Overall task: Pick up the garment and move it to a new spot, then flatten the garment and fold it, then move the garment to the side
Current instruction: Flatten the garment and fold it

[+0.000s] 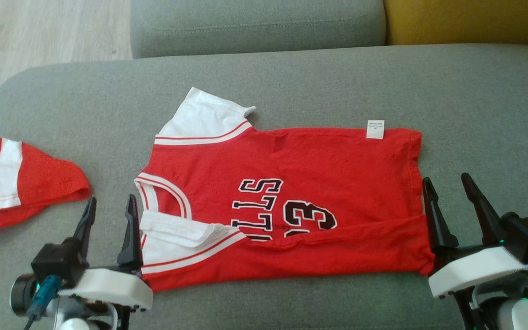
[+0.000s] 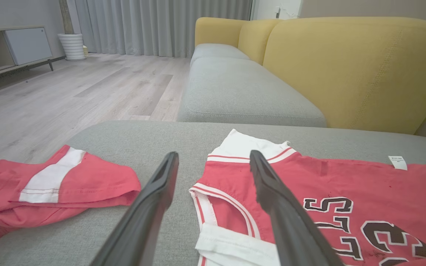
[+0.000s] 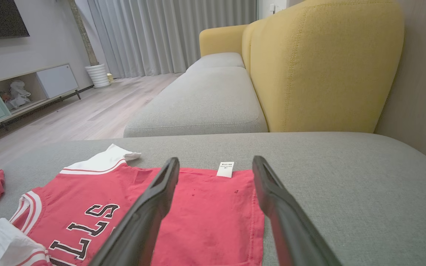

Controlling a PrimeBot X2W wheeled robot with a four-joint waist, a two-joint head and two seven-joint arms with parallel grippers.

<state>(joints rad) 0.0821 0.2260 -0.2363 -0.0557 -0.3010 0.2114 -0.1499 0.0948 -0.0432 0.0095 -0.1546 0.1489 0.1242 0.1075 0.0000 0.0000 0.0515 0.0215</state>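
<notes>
Garment (image 1: 319, 160) was matt red cloth w/ white cloth sleeves. Sofa seat (image 1: 291, 78) was grey woven fabric; backrest (image 2: 346, 74) yellow, textured. Floor (image 2: 68, 88) looked pale matt wood. Left end effector (image 1: 111, 198) & right end effector (image 1: 445, 178) had matt black fingers, smooth white shells.

Chest letters (image 1: 258, 204): I read "LLS" in black, white-edged capitals on the red jersey (image 1: 337, 160); a fold (image 1: 337, 243) covers whatever stands before them.
Number: a numeral 3 (image 1: 310, 215) beside the letters, with a second digit half under the fold (I can't tell which).
Tag (image 1: 375, 129): white, at the jersey's edge; the print is too fine for me to read.
</notes>
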